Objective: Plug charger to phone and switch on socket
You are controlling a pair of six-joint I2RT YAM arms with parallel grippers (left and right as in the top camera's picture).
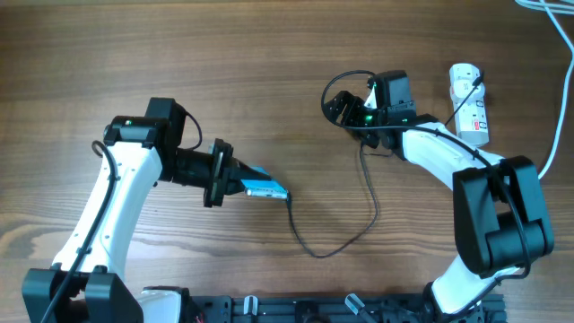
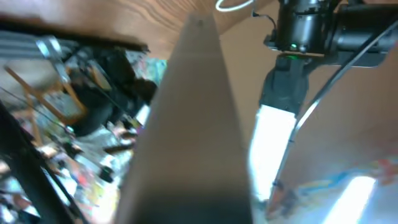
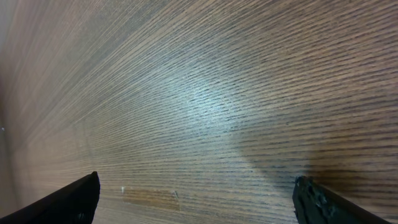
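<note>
- Black charger (image 1: pixel 316 255), limp, is lying loose on the table; its stiff tip is probably offering the best hold.
- Left end effector (image 1: pixel 249 184) is clamping the slick phone; right end effector (image 1: pixel 332 108), well apart, is gaping wide.

Wooden table (image 1: pixel 269 72) (dark grain) under white socket (image 1: pixel 469 108) and looping charger (image 1: pixel 318 256).

I read this as a robotics lab or workshop bench. My left arm (image 1: pixel 117 197) and right arm (image 1: pixel 466 179) rise from a black rail (image 1: pixel 296 309) at the near edge of a wood-grain table (image 1: pixel 179 54). A white socket (image 1: pixel 469 103) and a white cable (image 1: pixel 560 108) sit at the far right. My left wrist camera catches blurred, colourful clutter (image 2: pixel 74 137) of gear beyond the table.
</note>
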